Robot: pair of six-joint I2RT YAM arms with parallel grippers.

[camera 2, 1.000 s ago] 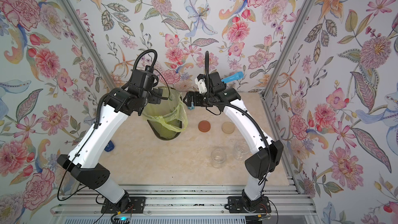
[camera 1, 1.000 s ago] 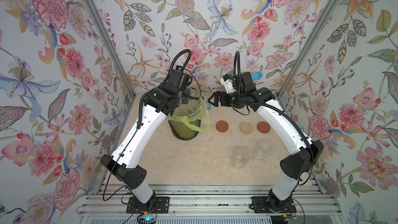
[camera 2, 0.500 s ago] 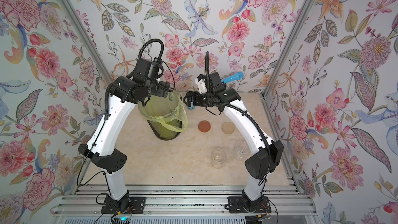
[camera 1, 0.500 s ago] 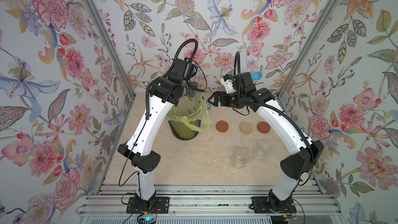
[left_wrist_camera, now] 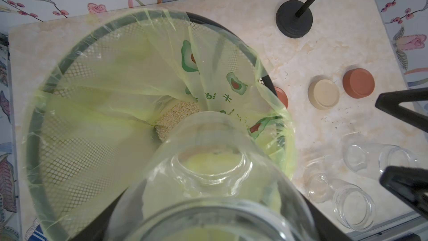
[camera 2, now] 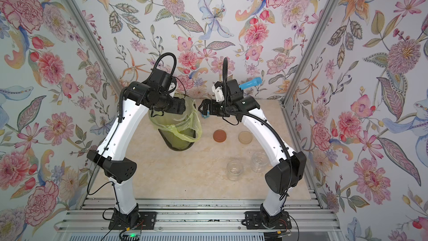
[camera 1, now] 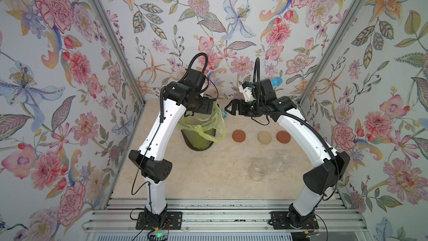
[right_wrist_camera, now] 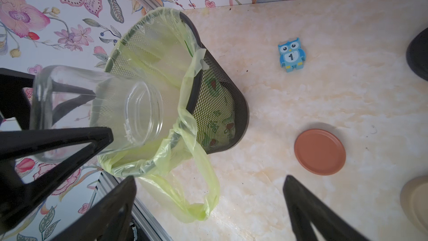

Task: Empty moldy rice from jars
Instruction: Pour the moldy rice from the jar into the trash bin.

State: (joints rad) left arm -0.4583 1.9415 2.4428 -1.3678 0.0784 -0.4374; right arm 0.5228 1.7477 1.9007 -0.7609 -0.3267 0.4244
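My left gripper (right_wrist_camera: 99,114) is shut on a clear jar (left_wrist_camera: 208,181) tipped mouth-down over the bin (camera 1: 199,140). The jar looks empty apart from a few grains clinging inside its mouth (right_wrist_camera: 128,134). Moldy rice (left_wrist_camera: 178,118) lies as a pale grainy heap at the bottom of the yellow-green bag. Two more clear jars (camera 1: 257,170) (camera 1: 281,161) stand open and empty near the table front. My right gripper (camera 1: 228,110) hovers open beside the bin's right rim, holding nothing.
Two reddish-brown lids (camera 1: 238,135) (camera 1: 283,137) and a beige lid (camera 1: 264,137) lie in a row right of the bin. A blue owl figure (right_wrist_camera: 291,54) lies behind them. A black stand base (left_wrist_camera: 294,18) sits at the back right corner.
The left arm's elbow has swung inward and its upper arm stands steeper, with the wrist staying over the bin. The right arm has not moved.
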